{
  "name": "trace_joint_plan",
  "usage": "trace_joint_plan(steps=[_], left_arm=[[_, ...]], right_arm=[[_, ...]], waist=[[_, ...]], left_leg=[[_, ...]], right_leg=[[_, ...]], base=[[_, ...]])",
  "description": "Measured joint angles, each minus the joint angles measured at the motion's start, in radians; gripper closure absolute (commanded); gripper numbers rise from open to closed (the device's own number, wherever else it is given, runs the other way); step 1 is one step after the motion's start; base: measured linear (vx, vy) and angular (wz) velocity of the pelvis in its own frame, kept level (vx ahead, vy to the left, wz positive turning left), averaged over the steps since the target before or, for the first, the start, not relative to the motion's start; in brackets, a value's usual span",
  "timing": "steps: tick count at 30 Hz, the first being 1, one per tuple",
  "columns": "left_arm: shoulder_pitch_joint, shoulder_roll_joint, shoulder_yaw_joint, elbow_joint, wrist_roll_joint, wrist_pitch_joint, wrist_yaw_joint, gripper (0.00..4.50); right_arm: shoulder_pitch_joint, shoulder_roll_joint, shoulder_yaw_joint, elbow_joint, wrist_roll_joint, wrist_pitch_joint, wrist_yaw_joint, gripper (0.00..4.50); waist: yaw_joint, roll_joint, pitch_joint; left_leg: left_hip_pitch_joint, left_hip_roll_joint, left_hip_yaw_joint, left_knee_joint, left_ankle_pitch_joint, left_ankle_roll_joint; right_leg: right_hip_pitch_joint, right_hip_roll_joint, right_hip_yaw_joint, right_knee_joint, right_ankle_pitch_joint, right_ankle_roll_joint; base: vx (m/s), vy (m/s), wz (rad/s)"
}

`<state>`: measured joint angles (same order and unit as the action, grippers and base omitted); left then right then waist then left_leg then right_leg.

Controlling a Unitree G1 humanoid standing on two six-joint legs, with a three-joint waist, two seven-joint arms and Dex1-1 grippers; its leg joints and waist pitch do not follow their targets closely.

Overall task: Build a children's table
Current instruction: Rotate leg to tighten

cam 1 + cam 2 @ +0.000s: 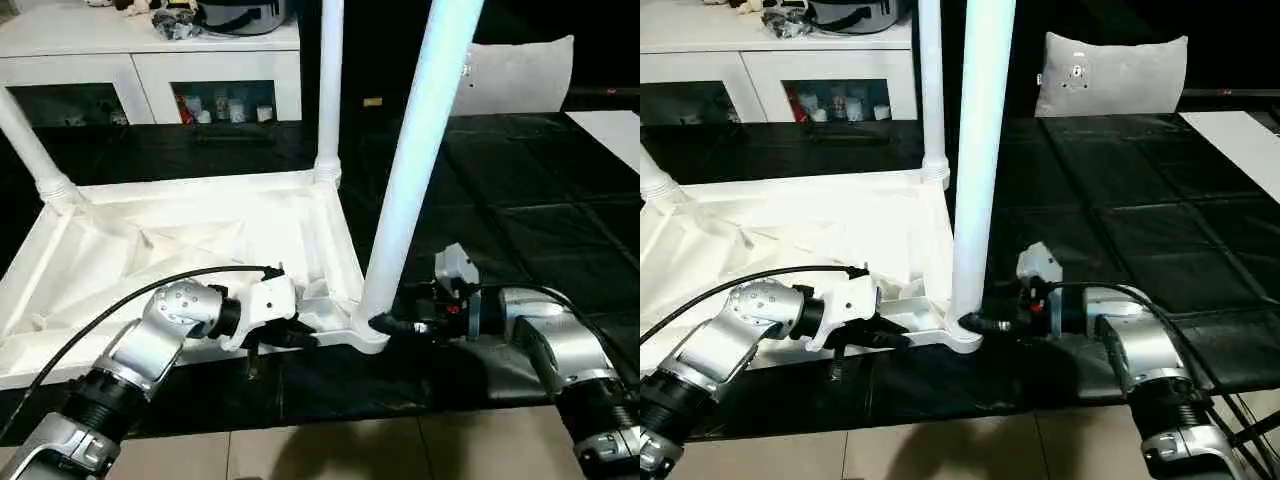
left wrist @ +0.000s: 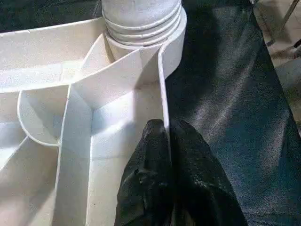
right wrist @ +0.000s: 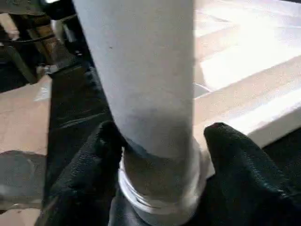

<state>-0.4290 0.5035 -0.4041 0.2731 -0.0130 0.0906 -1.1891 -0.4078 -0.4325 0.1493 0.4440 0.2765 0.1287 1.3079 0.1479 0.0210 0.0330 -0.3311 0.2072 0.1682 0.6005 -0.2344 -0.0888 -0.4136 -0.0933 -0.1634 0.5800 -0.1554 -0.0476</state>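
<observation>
1. The left gripper (image 1: pixel 300 335) is clamped on the side wall of the upturned table top (image 1: pixel 120 250), fingers (image 2: pixel 160 188) pinching its near rim, probably to keep the top from sliding on the black mat (image 1: pixel 520 200).
2. Just beside it, the right gripper (image 1: pixel 385 323) has its fingers (image 3: pixel 89 160) closed around the base of the near leg (image 1: pixel 420 150), where the leg stands upright in the near right corner socket (image 2: pixel 141 23); I judge it is seating or turning the leg home.
3. Farther off, two more legs, the back right leg (image 1: pixel 330 90) and the back left leg (image 1: pixel 30 150), rise from their sockets.
4. Beyond stands a white cabinet (image 1: pixel 150 60).
</observation>
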Motion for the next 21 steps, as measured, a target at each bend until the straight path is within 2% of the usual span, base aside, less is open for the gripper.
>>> trace_joint_plan(steps=[9, 15, 19, 21], left_arm=[[-0.002, -0.002, 0.000, 0.009, -0.004, -0.006, -0.007, 4.50], [0.004, -0.013, 0.015, 0.005, -0.022, 0.027, -0.009, 4.50], [0.021, -0.029, 0.046, -0.015, -0.031, 0.108, 0.030, 4.50], [0.023, -0.061, 0.073, -0.015, -0.026, 0.181, 0.104, 4.50]], right_arm=[[-0.006, 0.000, -0.001, 0.000, 0.004, 0.026, 0.005, 2.47], [0.019, 0.004, -0.011, -0.043, 0.009, 0.065, -0.018, 2.54], [0.037, 0.059, -0.023, -0.087, -0.003, 0.111, -0.138, 2.55], [0.037, 0.111, -0.039, -0.092, -0.022, 0.142, -0.260, 2.55]], waist=[[0.001, 0.000, 0.000], [0.004, 0.000, 0.000], [-0.008, 0.000, 0.000], [-0.023, -0.001, 0.000]], left_leg=[[0.000, 0.000, 0.000, 0.000, 0.000, 0.000], [0.000, 0.000, 0.000, 0.000, 0.000, 0.000], [0.004, 0.000, 0.000, 0.000, 0.000, -0.002], [0.011, 0.000, 0.000, 0.000, -0.001, -0.010]], right_leg=[[0.000, 0.000, 0.000, 0.000, 0.000, 0.000], [0.000, 0.000, 0.000, 0.000, 0.000, 0.000], [0.002, 0.000, 0.001, 0.002, 0.001, 0.000], [0.007, 0.001, 0.001, 0.002, 0.001, -0.001]], base=[[0.000, 0.000, 0.00], [0.000, 0.000, 0.00], [0.000, 0.000, 0.00], [0.000, 0.000, 0.00]])
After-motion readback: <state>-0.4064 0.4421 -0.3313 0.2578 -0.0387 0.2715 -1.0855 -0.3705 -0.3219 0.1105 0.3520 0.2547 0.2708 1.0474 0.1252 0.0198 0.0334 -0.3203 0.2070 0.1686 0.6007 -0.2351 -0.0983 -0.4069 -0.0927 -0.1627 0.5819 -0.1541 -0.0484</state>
